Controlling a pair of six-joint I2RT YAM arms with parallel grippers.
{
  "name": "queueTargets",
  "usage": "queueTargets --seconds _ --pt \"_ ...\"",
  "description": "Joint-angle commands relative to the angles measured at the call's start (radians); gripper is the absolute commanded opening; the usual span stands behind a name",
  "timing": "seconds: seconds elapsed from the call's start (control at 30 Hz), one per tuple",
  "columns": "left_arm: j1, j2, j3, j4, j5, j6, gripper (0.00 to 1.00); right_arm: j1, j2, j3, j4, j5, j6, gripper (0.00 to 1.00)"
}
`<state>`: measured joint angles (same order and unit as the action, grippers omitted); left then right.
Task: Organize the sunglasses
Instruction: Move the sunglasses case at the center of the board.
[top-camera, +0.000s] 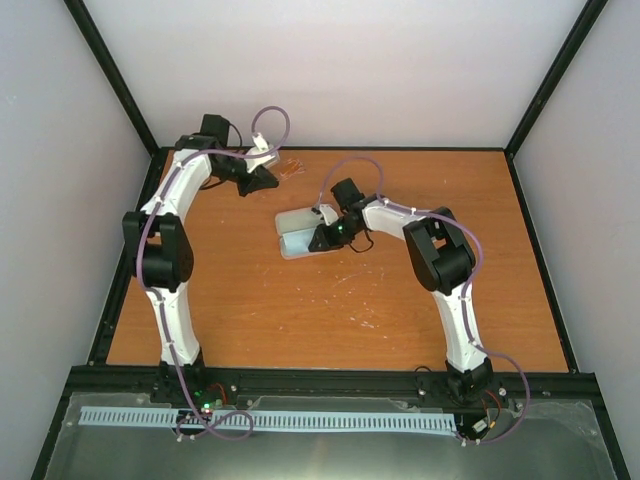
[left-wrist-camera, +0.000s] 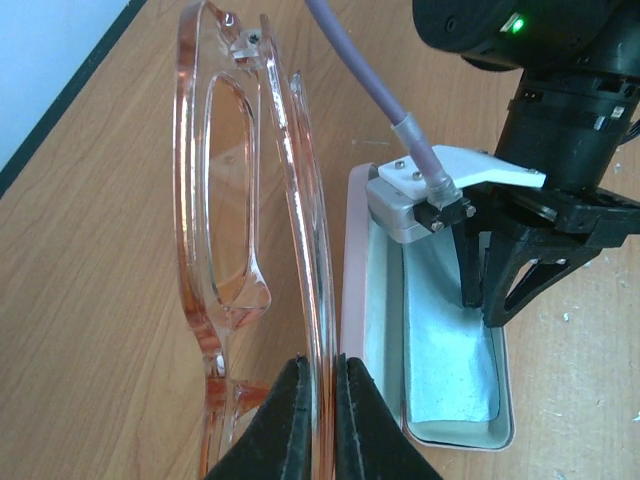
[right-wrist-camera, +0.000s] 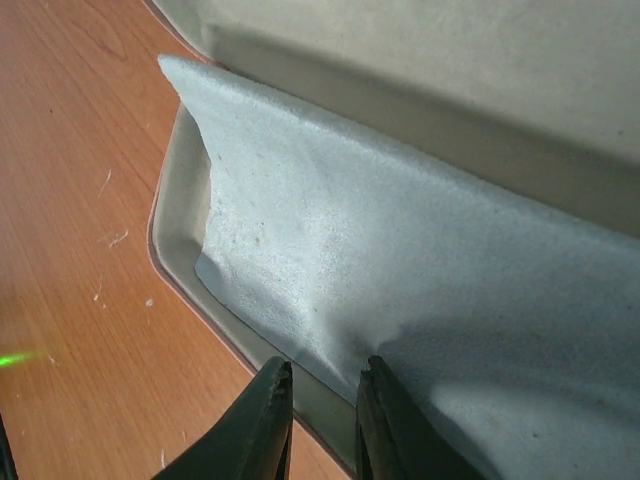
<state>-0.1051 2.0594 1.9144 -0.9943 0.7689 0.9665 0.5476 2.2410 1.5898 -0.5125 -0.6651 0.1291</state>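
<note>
The sunglasses (left-wrist-camera: 215, 200) have a translucent amber frame and hang folded, off the wood, in my left gripper (left-wrist-camera: 320, 385), which is shut on their slim arms. In the top view they (top-camera: 291, 168) show near the table's back edge, a little left of centre, beside the left gripper (top-camera: 268, 176). The pale pink-grey case (left-wrist-camera: 355, 260) lies open just to the right, with the light blue cloth (left-wrist-camera: 450, 360) inside. My right gripper (right-wrist-camera: 323, 400) is down at the case rim (right-wrist-camera: 175, 245), its jaws a narrow gap apart astride the rim, one finger over the cloth (right-wrist-camera: 330, 230). They clamp nothing that I can see.
The open case (top-camera: 296, 232) lies mid-table with the right gripper (top-camera: 326, 236) at its right end. The right arm's wrist and purple cable (left-wrist-camera: 370, 80) hang over the case in the left wrist view. Black frame posts and pale walls bound the wooden table (top-camera: 400, 300).
</note>
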Motion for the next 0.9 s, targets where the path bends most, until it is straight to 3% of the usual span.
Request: queueTargets --seconds 0.0,0.17,0.37,0.53,0.87 --pt "-0.009 -0.074 -0.021 0.017 0.048 -0.014 0.01 0.018 -0.014 -0.055 -0.099 0.029 0.035 0.18" --pt "-0.022 -0.083 -0.005 -0.055 0.092 0.053 0.01 0.020 -0.050 -0.080 -0.069 0.035 0.040 0.22" --pt "-0.059 -0.020 0.093 -0.317 0.136 0.194 0.01 0.020 -0.119 -0.079 -0.048 0.044 0.029 0.28" --pt "-0.094 -0.075 0.011 -0.320 0.125 0.233 0.01 0.020 -0.177 -0.078 -0.037 0.064 0.021 0.33" --pt "-0.111 -0.075 -0.056 -0.321 0.191 0.127 0.01 0.020 -0.283 -0.115 -0.057 0.138 0.016 0.35"
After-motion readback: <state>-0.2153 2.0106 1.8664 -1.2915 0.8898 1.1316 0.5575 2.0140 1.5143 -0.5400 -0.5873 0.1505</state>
